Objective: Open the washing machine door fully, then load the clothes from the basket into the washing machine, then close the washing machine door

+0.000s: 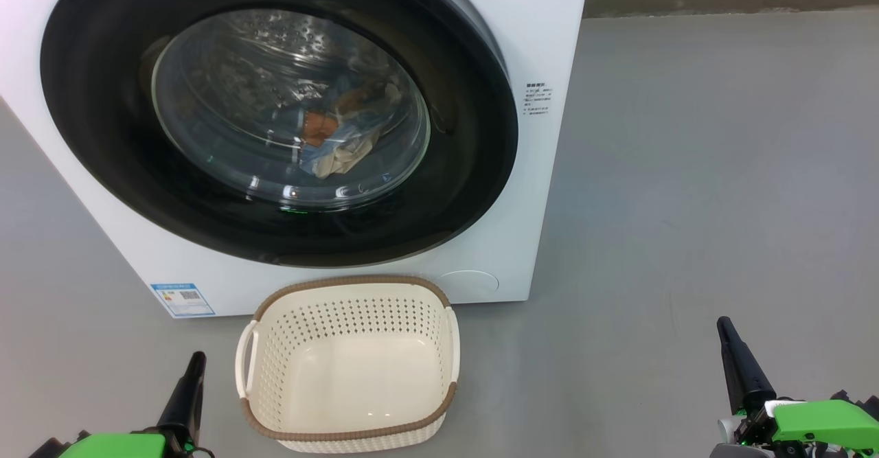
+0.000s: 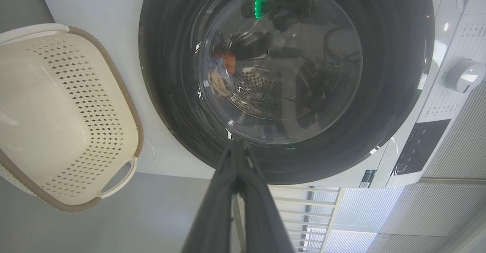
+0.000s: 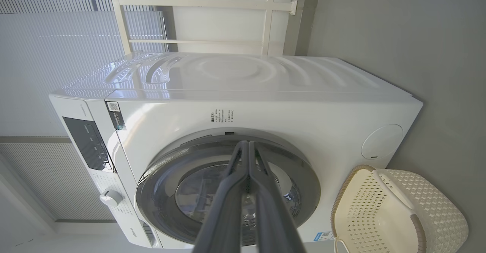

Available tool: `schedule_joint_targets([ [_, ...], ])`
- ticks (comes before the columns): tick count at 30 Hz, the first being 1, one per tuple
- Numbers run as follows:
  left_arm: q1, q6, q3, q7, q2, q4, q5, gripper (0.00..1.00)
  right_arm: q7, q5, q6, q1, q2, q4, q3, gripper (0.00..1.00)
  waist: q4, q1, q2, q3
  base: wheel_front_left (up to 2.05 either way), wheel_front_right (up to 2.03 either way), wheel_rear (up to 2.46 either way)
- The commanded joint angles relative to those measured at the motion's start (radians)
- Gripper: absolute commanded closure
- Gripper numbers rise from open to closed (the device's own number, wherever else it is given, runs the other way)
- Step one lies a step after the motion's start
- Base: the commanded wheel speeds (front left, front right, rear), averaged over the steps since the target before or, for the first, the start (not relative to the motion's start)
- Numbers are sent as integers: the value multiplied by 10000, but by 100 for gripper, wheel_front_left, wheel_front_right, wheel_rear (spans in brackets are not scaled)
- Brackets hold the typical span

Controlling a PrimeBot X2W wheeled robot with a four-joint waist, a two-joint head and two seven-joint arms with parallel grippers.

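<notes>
The washing machine (image 1: 542, 53) stands ahead with its door (image 1: 474, 190) shut against the front. Through the glass bowl I see the clothes (image 1: 340, 139) lying in the drum, blue and orange with a cream piece. The basket (image 1: 350, 437) sits on the floor just below the door with nothing in it. My left gripper (image 1: 197, 356) is at the lower left, left of the basket, shut and holding nothing. My right gripper (image 1: 723, 322) is at the lower right, well clear of the basket, also shut on nothing. The left wrist view shows the door (image 2: 379, 139), the clothes (image 2: 222, 69) and the basket (image 2: 125, 105); the right wrist view shows the machine (image 3: 265, 105).
Grey floor (image 1: 687, 169) stretches open to the right of the machine. A blue label (image 1: 182, 299) marks the machine's low left corner, a round white cap (image 1: 468, 283) its low right. The control panel and knob (image 2: 465, 76) are on the machine's top strip.
</notes>
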Motion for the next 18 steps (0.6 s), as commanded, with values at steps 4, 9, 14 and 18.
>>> schedule_joint_targets([
  [4, -413, -29, 352, 60, 100, -272, -85, 100, 79, 108, 16, -403, -47, -301, 241, 100, 0, 0, 0, 0, 0, 0, 0],
  [9, -413, -29, 352, 60, 100, -272, -85, 100, 79, 109, 16, -403, -47, -301, 242, 100, 0, 0, 0, 0, 0, 0, 0],
  [14, -413, -29, 352, 60, 100, -272, -85, 100, 78, 109, 16, -403, -47, -301, 242, 100, 0, 0, 0, 0, 0, 0, 0],
  [18, -413, -29, 351, 60, 100, -272, -85, 100, 78, 109, 16, -403, -47, -301, 242, 100, 0, 0, 0, 0, 0, 0, 0],
])
